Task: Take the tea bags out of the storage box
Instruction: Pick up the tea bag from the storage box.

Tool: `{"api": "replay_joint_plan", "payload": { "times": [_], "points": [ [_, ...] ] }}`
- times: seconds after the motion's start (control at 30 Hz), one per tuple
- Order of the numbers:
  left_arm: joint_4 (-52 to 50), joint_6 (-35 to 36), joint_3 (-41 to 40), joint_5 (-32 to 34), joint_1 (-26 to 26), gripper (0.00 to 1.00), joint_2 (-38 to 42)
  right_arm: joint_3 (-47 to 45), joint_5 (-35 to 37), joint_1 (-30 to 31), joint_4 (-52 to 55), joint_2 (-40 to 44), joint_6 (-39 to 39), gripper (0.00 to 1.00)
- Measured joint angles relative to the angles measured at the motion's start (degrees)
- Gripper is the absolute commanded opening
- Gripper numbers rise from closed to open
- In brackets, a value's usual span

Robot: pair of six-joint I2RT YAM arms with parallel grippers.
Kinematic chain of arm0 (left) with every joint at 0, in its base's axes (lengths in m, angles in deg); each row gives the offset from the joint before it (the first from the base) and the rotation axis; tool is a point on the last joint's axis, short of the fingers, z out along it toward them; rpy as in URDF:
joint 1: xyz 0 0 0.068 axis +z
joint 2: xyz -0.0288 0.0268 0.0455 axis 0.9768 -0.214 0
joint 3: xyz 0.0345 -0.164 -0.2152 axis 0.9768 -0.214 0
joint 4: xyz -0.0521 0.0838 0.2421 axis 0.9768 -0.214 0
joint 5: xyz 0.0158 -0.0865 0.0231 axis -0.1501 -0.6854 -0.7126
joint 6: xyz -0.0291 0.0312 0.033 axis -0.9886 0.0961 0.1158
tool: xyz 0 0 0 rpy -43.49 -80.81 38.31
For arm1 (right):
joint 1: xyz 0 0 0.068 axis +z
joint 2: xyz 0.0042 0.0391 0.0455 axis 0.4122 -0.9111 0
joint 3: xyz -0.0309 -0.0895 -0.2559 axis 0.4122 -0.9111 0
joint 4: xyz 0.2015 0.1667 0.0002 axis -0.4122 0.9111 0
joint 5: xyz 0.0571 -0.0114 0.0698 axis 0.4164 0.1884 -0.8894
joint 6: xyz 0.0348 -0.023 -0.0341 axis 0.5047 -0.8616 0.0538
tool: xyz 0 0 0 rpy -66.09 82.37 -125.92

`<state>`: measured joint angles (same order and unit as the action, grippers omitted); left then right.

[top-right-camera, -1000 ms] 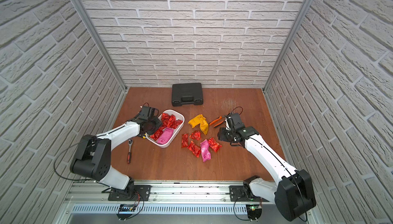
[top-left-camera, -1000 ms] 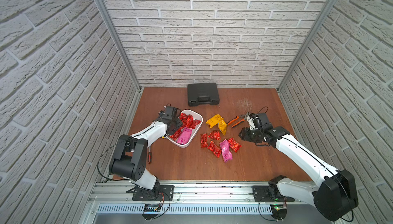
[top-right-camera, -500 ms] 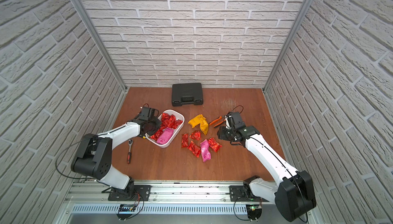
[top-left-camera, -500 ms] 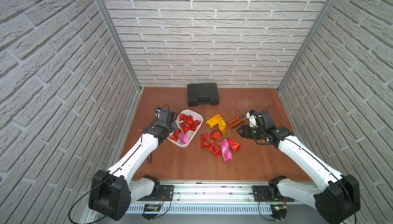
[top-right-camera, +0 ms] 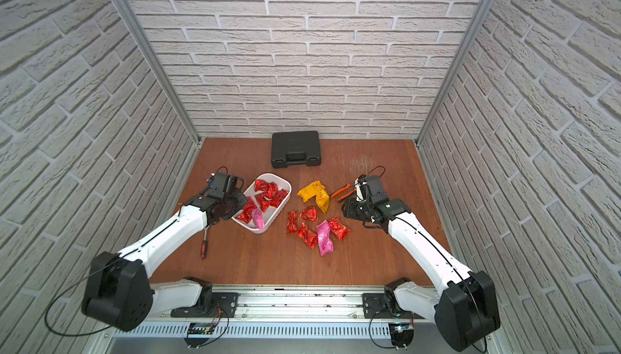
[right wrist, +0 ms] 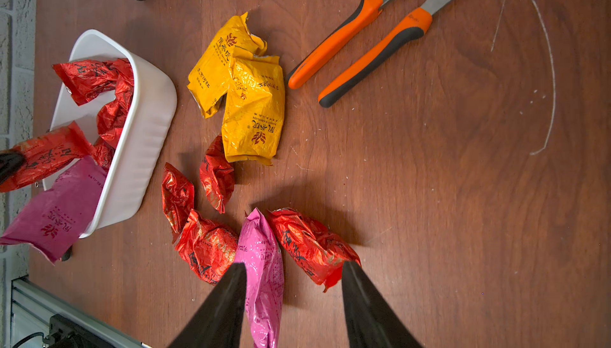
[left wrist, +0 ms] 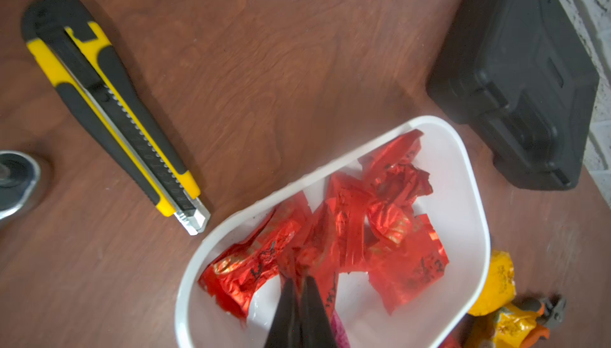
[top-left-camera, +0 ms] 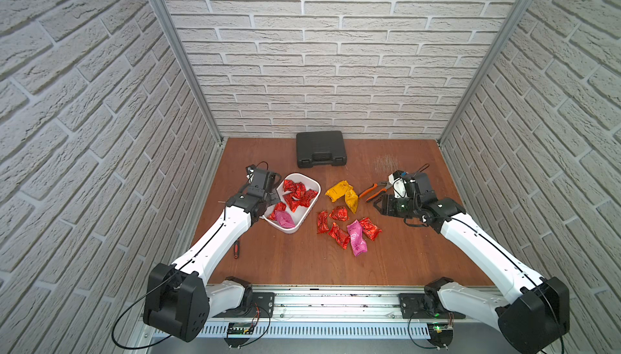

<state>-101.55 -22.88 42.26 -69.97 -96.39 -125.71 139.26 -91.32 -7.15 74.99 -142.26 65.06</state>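
Observation:
The white storage box (top-left-camera: 304,176) (left wrist: 469,177) stands left of centre. It holds several red tea bags (top-left-camera: 297,194) and a pink one (top-left-camera: 285,219). My left gripper (left wrist: 299,280) (top-left-camera: 274,201) reaches into it from the left, shut on a red tea bag (left wrist: 307,247) (right wrist: 46,154). To the right of the box, two yellow tea bags (top-left-camera: 342,194) and a cluster of red and pink tea bags (top-left-camera: 349,231) lie on the table. My right gripper (right wrist: 294,265) (top-left-camera: 378,204) hovers open beside this cluster, holding nothing.
A black case (top-left-camera: 321,149) stands at the back wall. Orange-handled pliers (right wrist: 363,39) lie by my right gripper. A yellow and black utility knife (left wrist: 109,105) and a ratchet head (left wrist: 13,177) lie left of the box, and a screwdriver (top-right-camera: 204,246) lies under the left arm.
My left gripper has closed on a red tea bag inside the box. The right gripper has stayed open and has hardly moved.

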Motion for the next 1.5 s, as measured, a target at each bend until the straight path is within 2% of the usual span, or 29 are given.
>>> {"api": "replay_joint_plan", "payload": {
  "times": [0.27,0.43,0.57,0.73,0.9,1.1,1.3,1.5],
  "points": [
    [-1.6,13.25,1.44,4.26,-0.9,0.0,3.82,0.31,-1.95,-0.09,-0.17,1.2,-1.46,0.52],
    [-2.16,16.57,3.54,6.4,-0.44,0.0,2.49,1.7,-2.86,-0.11,-0.37,1.2,-2.21,0.52],
    [-0.55,19.45,3.76,4.83,-0.24,0.0,0.81,2.47,-4.92,-0.11,-0.48,1.07,-3.23,0.52],
    [7.02,26.97,3.76,-6.08,-0.13,0.0,1.9,4.24,-10.97,-0.04,-2.29,-0.2,-5.7,0.51],
    [12.94,35.69,4.85,-23.85,-0.48,0.0,2.64,6.97,-17.99,0.87,-5.11,-2.12,-9.01,0.53],
    [12.72,46.16,9.4,-42.82,-4.11,0.0,-0.2,11.08,-25.92,2.25,-7.04,-4.9,-13.62,0.55],
    [9.99,54.07,12.15,-53.29,-8.74,0.0,-5.29,14.99,-33.24,3.8,-6.82,-8.5,-20.63,0.57],
    [8.66,57.37,12.9,-57.77,-10.32,0.0,-7.72,15.69,-37.16,6.71,-5.35,-11.93,-24.9,0.57]
  ]
}}
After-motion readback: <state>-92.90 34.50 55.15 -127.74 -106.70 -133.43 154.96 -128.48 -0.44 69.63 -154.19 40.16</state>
